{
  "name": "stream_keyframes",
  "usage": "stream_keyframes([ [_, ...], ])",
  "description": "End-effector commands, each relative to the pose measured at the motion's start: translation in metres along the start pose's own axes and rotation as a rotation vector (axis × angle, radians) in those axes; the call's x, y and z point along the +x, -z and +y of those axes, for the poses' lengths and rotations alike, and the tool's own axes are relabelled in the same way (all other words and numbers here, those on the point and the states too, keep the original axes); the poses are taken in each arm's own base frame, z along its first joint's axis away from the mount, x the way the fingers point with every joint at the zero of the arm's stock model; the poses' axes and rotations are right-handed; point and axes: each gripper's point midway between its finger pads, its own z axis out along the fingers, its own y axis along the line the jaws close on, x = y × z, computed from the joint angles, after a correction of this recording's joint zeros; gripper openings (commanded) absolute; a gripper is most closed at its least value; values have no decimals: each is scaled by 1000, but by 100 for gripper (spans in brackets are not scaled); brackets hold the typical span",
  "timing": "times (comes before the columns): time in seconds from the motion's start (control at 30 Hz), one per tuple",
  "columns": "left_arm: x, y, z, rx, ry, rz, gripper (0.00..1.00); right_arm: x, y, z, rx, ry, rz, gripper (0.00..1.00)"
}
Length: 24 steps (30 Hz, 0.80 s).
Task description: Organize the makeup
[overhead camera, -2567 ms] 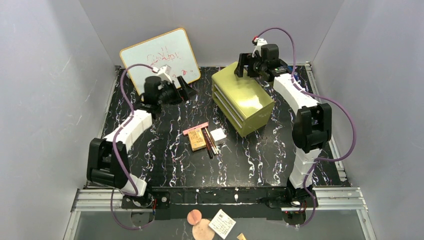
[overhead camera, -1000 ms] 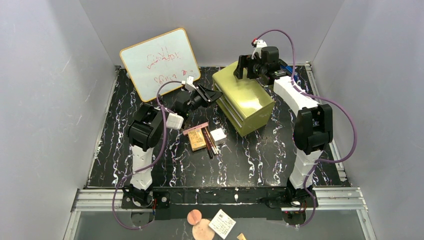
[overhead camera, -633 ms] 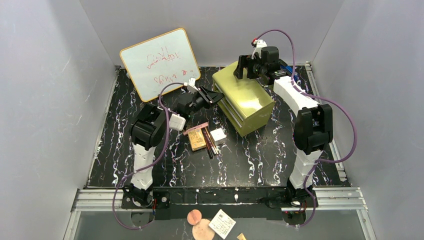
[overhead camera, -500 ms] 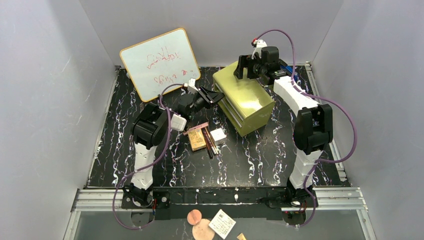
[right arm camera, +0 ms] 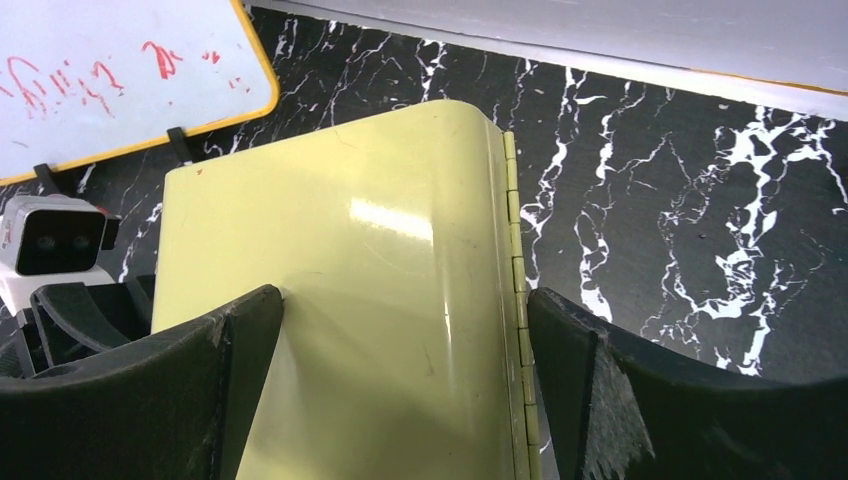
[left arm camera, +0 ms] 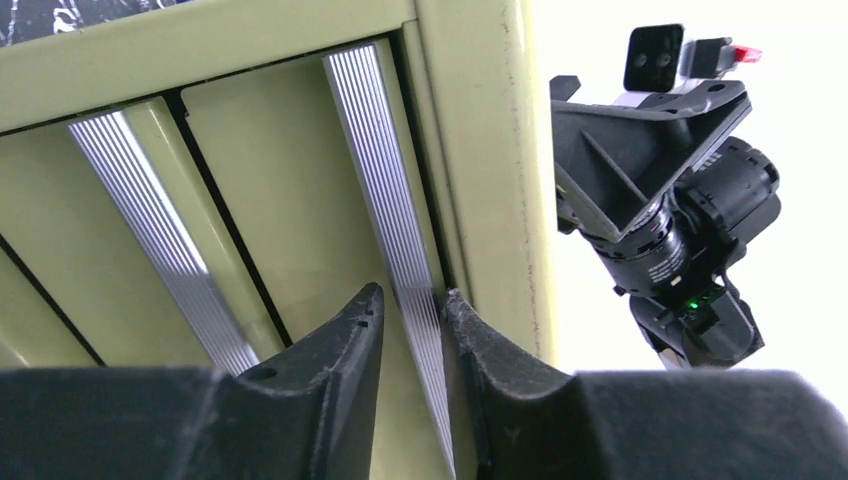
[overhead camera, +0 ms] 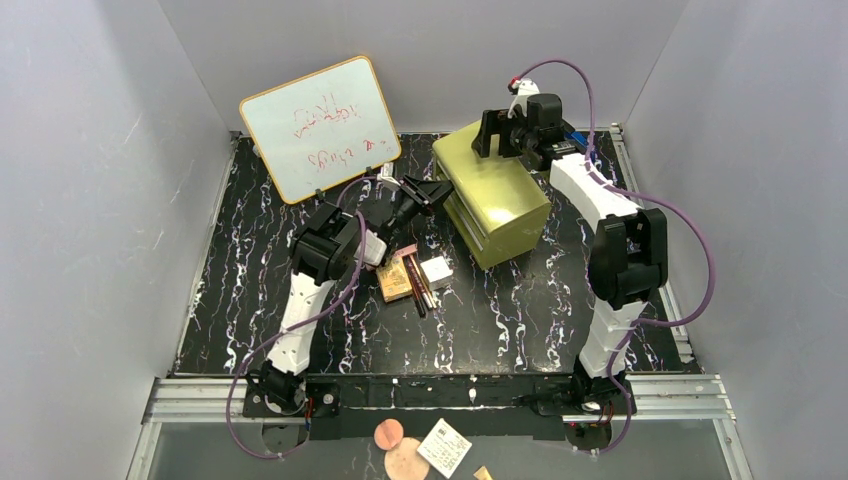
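Observation:
The makeup lies mid-table: a tan-orange palette (overhead camera: 395,281), a thin pink case (overhead camera: 391,257), a small white box (overhead camera: 435,270) and slim pencils (overhead camera: 419,284). Neither gripper is at it. My left gripper (overhead camera: 437,190) is at the front of the olive-yellow drawer chest (overhead camera: 495,205). In the left wrist view its jaws (left arm camera: 412,295) are pinched narrow, shut on the ribbed silver handle (left arm camera: 385,170) of the top drawer. My right gripper (overhead camera: 487,135) stands open over the chest's back edge. Its fingers (right arm camera: 405,300) spread wide across the chest top (right arm camera: 380,230) and hinge.
A whiteboard (overhead camera: 320,125) with red writing leans at the back left, also seen in the right wrist view (right arm camera: 100,80). Round tan discs and a white card (overhead camera: 443,447) lie below the table's front rail. The chest's other drawers (left arm camera: 100,250) are closed.
My left arm swung from the whiteboard across to the chest front and its jaws narrowed on the top handle. The chest shifted slightly right. The right arm barely moved.

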Motion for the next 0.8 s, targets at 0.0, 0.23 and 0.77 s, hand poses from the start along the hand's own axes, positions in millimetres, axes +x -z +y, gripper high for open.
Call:
stream_keyframes([
  [0.0, 21, -12, -48, 216, -32, 25, 22, 14, 7, 4, -8, 17, 43, 99],
  [0.23, 25, -30, -71, 302, -32, 49, 0, 21, 4, 4, -11, 11, 54, 99],
  [0.77, -37, 24, -42, 141, -109, 24, 0, 24, 6, 6, -25, 14, 64, 99],
])
